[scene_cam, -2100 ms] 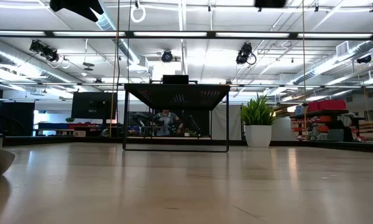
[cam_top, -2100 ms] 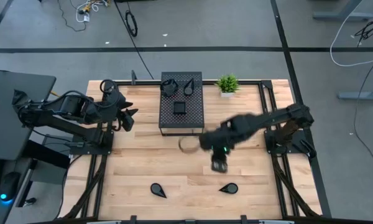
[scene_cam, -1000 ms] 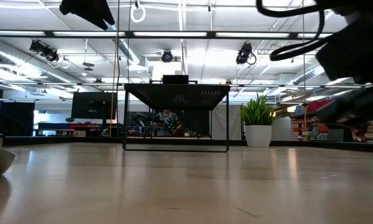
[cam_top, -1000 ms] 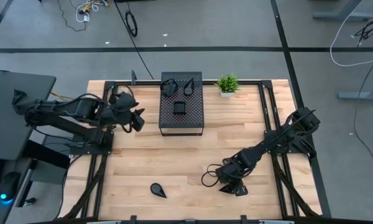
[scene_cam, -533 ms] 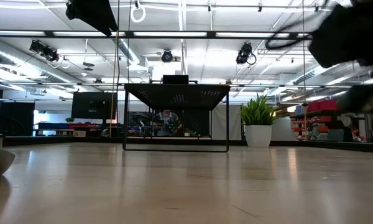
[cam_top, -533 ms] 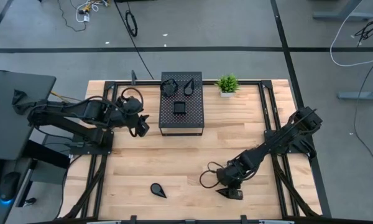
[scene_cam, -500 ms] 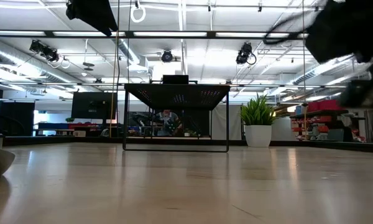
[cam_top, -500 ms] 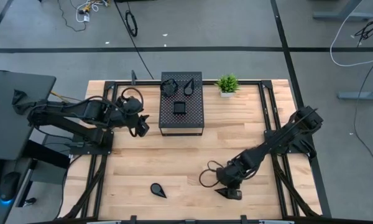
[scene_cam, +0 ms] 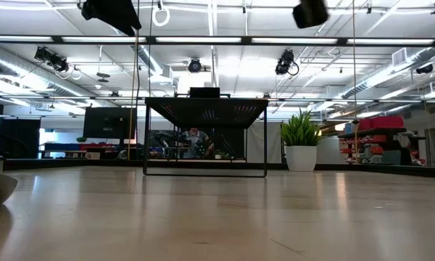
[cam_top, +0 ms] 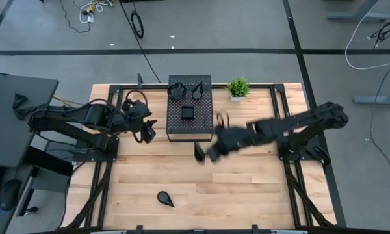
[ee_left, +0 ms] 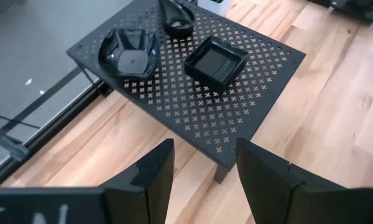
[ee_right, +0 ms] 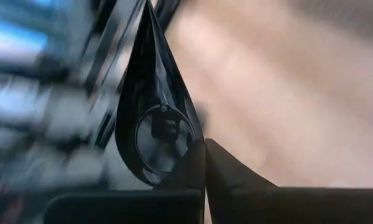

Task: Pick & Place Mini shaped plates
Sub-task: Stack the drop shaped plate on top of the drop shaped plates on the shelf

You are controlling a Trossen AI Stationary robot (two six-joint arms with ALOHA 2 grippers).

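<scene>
Teardrop plate (ee_right: 154, 118) sits pinched in right tool (ee_right: 204, 163); left tool (ee_left: 200, 171) hovers wide beside perforated box (ee_left: 193, 68).

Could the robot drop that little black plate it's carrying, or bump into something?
Maybe. The right gripper pinches the teardrop plate only at its rim, so it could slip loose. It is swinging toward the black perforated box, where three plates already sit; the carried one could knock the square plate. The left gripper waits open beside that box, so the arms might crowd each other.
</scene>
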